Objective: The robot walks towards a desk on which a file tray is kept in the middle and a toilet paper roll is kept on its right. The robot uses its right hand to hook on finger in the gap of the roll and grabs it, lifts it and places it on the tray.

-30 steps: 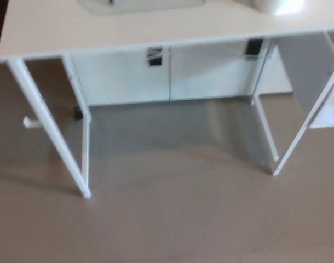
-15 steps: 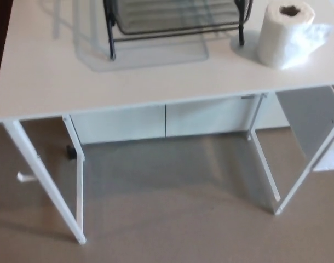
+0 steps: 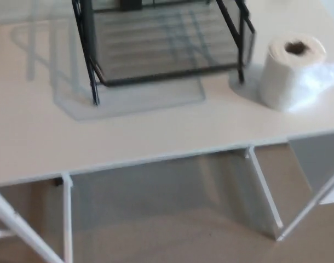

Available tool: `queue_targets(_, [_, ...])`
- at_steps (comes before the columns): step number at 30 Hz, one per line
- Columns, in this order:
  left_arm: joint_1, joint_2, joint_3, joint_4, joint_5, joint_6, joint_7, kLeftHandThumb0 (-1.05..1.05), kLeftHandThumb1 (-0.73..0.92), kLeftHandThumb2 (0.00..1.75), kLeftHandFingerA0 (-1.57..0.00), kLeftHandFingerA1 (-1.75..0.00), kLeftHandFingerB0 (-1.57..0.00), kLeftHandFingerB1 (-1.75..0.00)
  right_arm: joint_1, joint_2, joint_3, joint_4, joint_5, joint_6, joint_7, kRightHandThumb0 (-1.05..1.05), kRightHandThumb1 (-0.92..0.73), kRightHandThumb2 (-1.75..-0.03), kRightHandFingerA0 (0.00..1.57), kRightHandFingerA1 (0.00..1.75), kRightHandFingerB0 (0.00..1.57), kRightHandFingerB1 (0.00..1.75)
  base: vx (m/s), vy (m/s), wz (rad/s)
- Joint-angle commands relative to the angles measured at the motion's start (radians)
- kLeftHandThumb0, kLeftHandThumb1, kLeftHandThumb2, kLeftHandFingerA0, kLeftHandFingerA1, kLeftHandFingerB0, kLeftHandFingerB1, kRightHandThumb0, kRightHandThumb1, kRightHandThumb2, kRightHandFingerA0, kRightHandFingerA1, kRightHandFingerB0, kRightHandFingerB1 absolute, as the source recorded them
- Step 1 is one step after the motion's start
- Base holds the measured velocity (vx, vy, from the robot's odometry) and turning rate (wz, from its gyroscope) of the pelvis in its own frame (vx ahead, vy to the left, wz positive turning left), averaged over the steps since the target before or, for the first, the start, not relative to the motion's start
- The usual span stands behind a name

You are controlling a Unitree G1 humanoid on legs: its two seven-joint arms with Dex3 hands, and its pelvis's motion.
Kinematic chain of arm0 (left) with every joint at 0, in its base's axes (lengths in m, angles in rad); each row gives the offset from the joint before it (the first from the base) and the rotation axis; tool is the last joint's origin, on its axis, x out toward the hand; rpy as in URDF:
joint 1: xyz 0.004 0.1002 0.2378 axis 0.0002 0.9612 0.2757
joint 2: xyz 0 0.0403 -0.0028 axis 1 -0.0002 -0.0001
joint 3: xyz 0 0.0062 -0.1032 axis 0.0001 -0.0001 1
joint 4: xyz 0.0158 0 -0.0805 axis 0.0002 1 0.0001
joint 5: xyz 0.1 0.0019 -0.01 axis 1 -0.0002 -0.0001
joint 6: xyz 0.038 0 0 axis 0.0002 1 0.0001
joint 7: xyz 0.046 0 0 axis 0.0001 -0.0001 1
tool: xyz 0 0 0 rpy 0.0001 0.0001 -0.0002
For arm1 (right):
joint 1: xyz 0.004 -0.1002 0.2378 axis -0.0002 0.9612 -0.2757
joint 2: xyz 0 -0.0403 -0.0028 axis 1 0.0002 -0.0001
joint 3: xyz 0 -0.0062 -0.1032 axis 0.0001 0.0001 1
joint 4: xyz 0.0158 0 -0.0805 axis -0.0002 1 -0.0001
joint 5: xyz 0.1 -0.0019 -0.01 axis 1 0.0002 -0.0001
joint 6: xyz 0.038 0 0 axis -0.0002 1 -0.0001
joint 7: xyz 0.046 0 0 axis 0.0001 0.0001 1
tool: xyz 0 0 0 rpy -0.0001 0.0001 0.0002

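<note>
Toilet paper roll (image 3: 290, 74) upright on white desk (image 3: 156, 134), beside black file tray (image 3: 167, 77) (neither hand in view)

No part of the robot's body shows in the head view. The left hand and the right hand are both out of view, and no forearm reaches in from either side. Colours, shapes, cables, screws and markings of the body therefore cannot be told from this picture.
</note>
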Motion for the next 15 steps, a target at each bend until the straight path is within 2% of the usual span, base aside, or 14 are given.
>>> queue_targets(1, [-0.009, 0.016, 0.002, 0.001, 0.002, -0.007, 0.002, -0.62, 0.5, 1.18, -0.07, -0.62, 0.0, -0.6, -0.016, -0.022, 0.017, -0.01, -0.016, 0.031, -0.026, -0.58, -0.53, -0.76, 0.0, 0.31, 0.0, 0.01, 0.3, 0.166, 0.01])
queue_targets(2, [-0.009, 0.016, 0.004, 0.004, 0.0, -0.01, -0.002, -0.62, 0.49, 1.17, -0.07, -0.62, 0.0, -0.61, 0.006, -0.026, 0.041, -0.044, -0.055, 0.007, -0.073, -0.58, -0.61, -0.58, 0.08, 0.46, 0.0, 0.2, 0.3, 0.167, 0.11])
queue_targets(3, [-0.007, 0.017, 0.008, 0.005, -0.005, -0.017, -0.01, -0.63, 0.5, 1.18, -0.07, -0.63, 0.0, -0.62, 0.022, -0.024, 0.045, -0.079, -0.061, 0.021, -0.093, -0.62, -0.46, -0.81, 0.14, 0.53, 0.0, 0.21, 0.31, 0.119, -0.01])
queue_targets(4, [-0.007, 0.017, 0.008, 0.006, -0.005, -0.017, -0.009, -0.62, 0.5, 1.18, -0.06, -0.62, 0.0, -0.61, 0.027, -0.02, 0.038, -0.089, -0.049, 0.025, -0.09, -0.6, -0.5, -0.76, 0.14, 0.52, 0.0, 0.14, 0.27, 0.083, 0.11])
queue_targets(5, [-0.007, 0.017, 0.008, 0.006, -0.004, -0.016, -0.009, -0.61, 0.5, 1.18, -0.06, -0.63, 0.0, -0.61, 0.042, -0.028, 0.052, -0.126, -0.064, 0.049, -0.09, -0.63, -0.62, -0.58, 0.24, 0.47, 0.0, 0.14, 0.22, 0.075, 0.07])
queue_targets(6, [-0.007, 0.017, 0.007, 0.007, -0.003, -0.017, -0.01, -0.61, 0.5, 1.18, -0.06, -0.63, 0.0, -0.61, 0.049, -0.034, 0.063, -0.145, -0.076, 0.063, -0.093, -0.63, -0.62, -0.58, 0.24, 0.47, 0.0, 0.14, 0.22, 0.03, 0.08])
queue_targets(7, [-0.007, 0.016, 0.007, 0.001, -0.003, -0.01, -0.003, -0.63, 0.49, 1.18, -0.07, -0.63, 0.0, -0.61, 0.036, -0.022, 0.025, -0.109, -0.025, 0.048, -0.068, -0.63, -0.46, -0.76, 0.01, 0.43, 0.0, 0.1, 0.27, -0.033, 0.12])
queue_targets(8, [-0.007, 0.016, 0.006, -0.001, -0.002, -0.007, -0.001, -0.63, 0.49, 1.18, -0.07, -0.63, 0.0, -0.61, 0.031, -0.017, 0.008, -0.096, -0.003, 0.042, -0.058, -0.63, -0.46, -0.76, 0.01, 0.43, 0.0, 0.1, 0.27, -0.052, 0.13])
queue_targets(9, [-0.006, 0.016, 0.006, 0.003, -0.001, -0.005, 0.0, -0.61, 0.5, 1.18, -0.07, -0.62, 0.0, -0.6, 0.026, -0.034, 0.046, -0.1, -0.053, 0.067, -0.081, -0.68, -0.61, -0.58, 0.24, 0.47, 0.0, 0.13, 0.29, -0.054, 0.19])
queue_targets(10, [-0.004, 0.018, 0.001, 0.002, 0.004, -0.006, -0.002, -0.62, 0.51, 1.19, -0.08, -0.63, 0.0, -0.6, 0.017, -0.035, 0.048, -0.083, -0.06, 0.065, -0.094, -0.63, -0.5, -0.77, 0.14, 0.52, 0.0, 0.1, 0.19, -0.048, 0.27])
queue_targets(12, [-0.006, 0.018, 0.001, 0.005, 0.004, -0.005, -0.001, -0.62, 0.5, 1.18, -0.07, -0.62, 0.0, -0.6, 0.015, -0.028, 0.038, -0.083, -0.048, 0.072, -0.114, -0.61, -0.48, -0.76, 0.11, 0.5, 0.0, 0.13, 0.29, -0.142, 0.36])
queue_targets(13, [-0.007, 0.018, 0.0, 0.01, 0.005, -0.008, 0.001, -0.61, 0.5, 1.18, -0.07, -0.62, 0.0, -0.6, 0.01, -0.016, -0.01, -0.09, 0.01, 0.11, -0.095, -0.54, -0.45, -0.77, 0.0, 0.41, 0.0, 0.1, 0.35, -0.218, -0.57])
queue_targets(14, [-0.004, 0.017, 0.013, 0.007, -0.009, -0.013, -0.005, -0.61, 0.5, 1.18, -0.07, -0.63, 0.0, -0.61, -0.005, -0.018, -0.029, -0.069, 0.033, 0.134, -0.067, -0.56, -0.53, -0.79, 0.0, 0.34, 0.0, 0.0, 0.32, -0.213, 0.7])
queue_targets(15, [-0.004, 0.018, 0.018, 0.009, -0.012, -0.011, -0.004, -0.61, 0.5, 1.18, -0.06, -0.62, 0.0, -0.61, -0.001, -0.014, -0.042, -0.086, 0.035, 0.147, -0.078, -0.59, -0.53, -0.8, 0.0, 0.23, 0.0, 0.0, 0.3, -0.211, 0.44])
